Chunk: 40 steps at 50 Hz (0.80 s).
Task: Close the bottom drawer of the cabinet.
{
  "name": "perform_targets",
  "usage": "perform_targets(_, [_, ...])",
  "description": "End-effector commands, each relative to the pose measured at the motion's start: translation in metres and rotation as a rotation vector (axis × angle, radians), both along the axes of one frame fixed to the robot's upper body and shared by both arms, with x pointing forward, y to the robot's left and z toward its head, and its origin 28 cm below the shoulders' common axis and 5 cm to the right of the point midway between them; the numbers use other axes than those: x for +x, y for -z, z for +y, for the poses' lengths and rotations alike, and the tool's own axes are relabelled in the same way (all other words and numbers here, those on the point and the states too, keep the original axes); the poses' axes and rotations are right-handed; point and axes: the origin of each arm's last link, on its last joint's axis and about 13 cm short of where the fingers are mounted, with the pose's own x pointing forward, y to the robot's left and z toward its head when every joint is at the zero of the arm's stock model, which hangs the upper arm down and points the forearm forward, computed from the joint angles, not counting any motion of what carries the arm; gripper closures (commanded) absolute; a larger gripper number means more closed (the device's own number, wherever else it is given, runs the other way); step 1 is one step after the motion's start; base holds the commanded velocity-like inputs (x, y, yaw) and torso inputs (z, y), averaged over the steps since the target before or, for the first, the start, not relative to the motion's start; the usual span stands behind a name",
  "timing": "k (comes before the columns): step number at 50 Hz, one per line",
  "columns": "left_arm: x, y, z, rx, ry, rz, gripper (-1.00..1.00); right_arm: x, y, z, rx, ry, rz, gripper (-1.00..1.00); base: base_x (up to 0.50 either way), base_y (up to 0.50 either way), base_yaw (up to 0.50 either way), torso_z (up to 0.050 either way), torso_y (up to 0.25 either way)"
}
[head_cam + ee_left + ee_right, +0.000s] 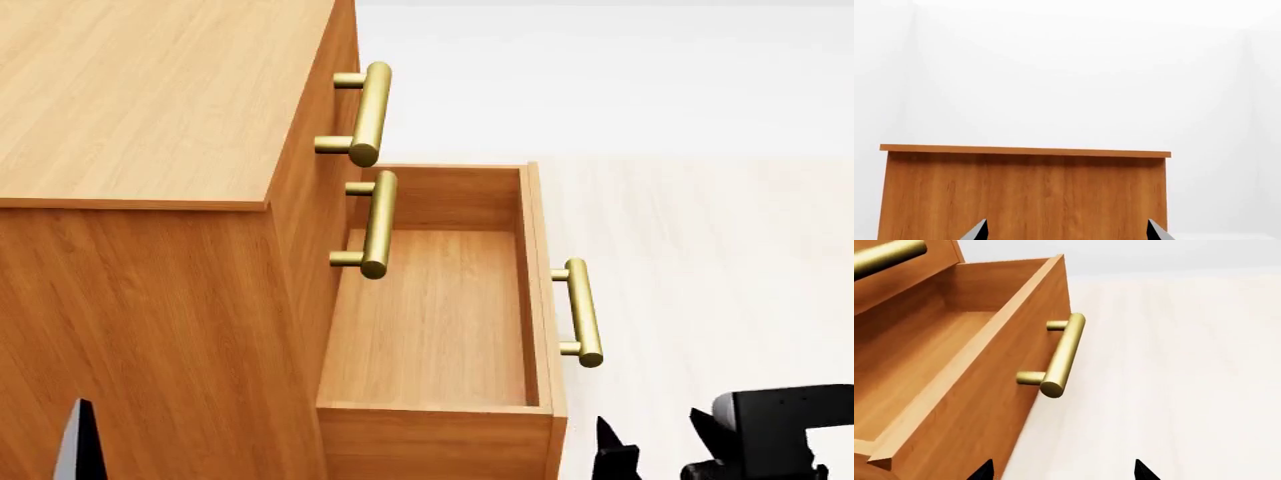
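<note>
Head view: cabinet fills the left, seen from above and from its side; bottom drawer stands pulled well out from the front, interior bare, its brass handle on the outer face, pointing away from the carcass. Two upper handles sit flush w/ closed fronts. Right gripper sits low at the frame edge, just beyond the drawer's front corner, on the handle side, not touching; right wrist view shows both finger tips spread apart w/ pale floor between them and the drawer front and handle ahead and off to one side. Left gripper faces a plain cabinet side panel, tips likewise spread, nothing between them; it appears idle. Judgement: approach stage, push not yet begun. Risks: (1) the right gripper is offset from the front's centre, so a push near the corner may skew the drawer and jam it on its slides; (2) open fingers could snag on the handle bar or posts instead of pressing flat; (3) a glancing contact may slide off the panel edge; (4) a short stroke would leave the drawer partly out.
</note>
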Motion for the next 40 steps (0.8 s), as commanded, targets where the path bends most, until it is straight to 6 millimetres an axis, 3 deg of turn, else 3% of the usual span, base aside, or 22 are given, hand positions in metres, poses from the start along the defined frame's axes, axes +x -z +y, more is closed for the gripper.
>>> perform_targets(1, [0.0,-0.001,0.001,-0.001,-0.002,-0.001,-1.0,0.008,-0.002,0.002,-0.019,-0.031,0.023,-1.0,0.0,0.0,0.0,0.0,0.0])
perform_targets(40, [0.0,-0.001,0.001,-0.004,-0.001,-0.005,-1.0,0.051,0.001,0.02,-0.09,-0.163,0.094,-1.0,0.0,0.0,0.0,0.0,0.0])
